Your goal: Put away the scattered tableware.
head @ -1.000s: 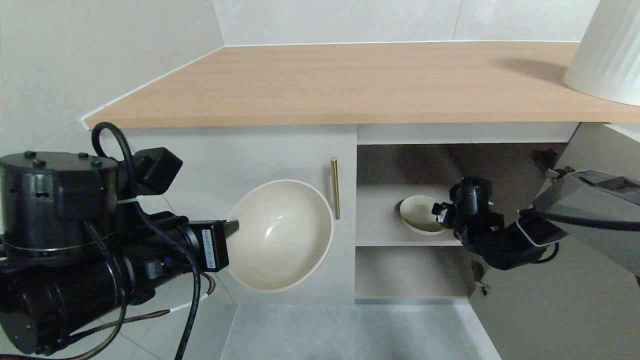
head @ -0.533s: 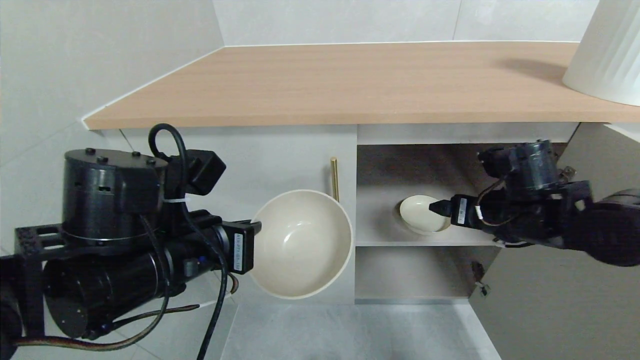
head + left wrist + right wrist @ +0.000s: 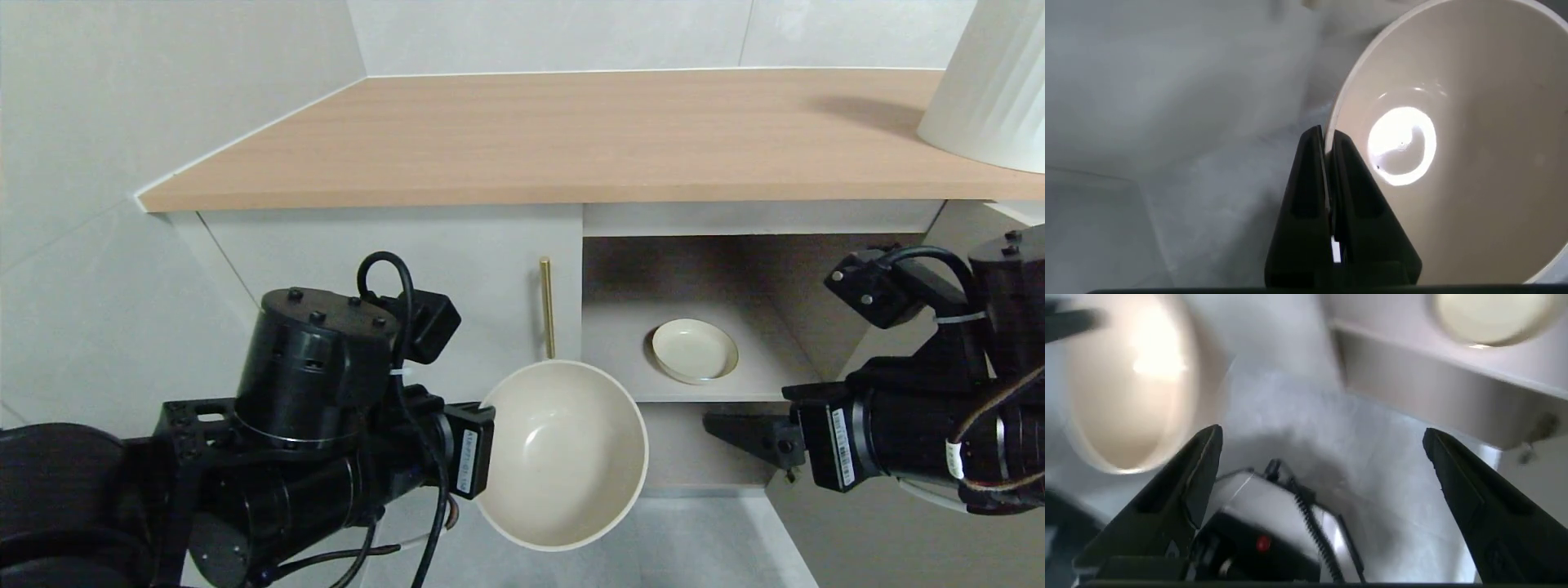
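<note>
A large cream bowl [image 3: 563, 453] hangs tilted in front of the cabinet, below the brass handle. My left gripper [image 3: 480, 447] is shut on its rim, and the left wrist view shows the two fingers [image 3: 1308, 175] pinching the bowl [image 3: 1454, 147] edge. A small cream dish [image 3: 695, 349] lies on the shelf inside the open compartment. My right gripper [image 3: 727, 426] is outside the cabinet, below and right of the dish, open and empty. In the right wrist view its gripper [image 3: 1319, 457] has its fingers spread wide, with the dish [image 3: 1490, 314] and the bowl [image 3: 1123, 384] beyond.
The wooden countertop [image 3: 571, 139] carries a white ribbed object [image 3: 992, 82] at the far right. The left cabinet door with its brass handle [image 3: 546, 306] is closed. The right compartment stands open, with a shelf [image 3: 620, 359] and a lower space [image 3: 694, 449].
My left arm carried the bowl right and downward toward the open compartment. My right gripper drew back out of the cabinet from the dish, which stays on the shelf.
</note>
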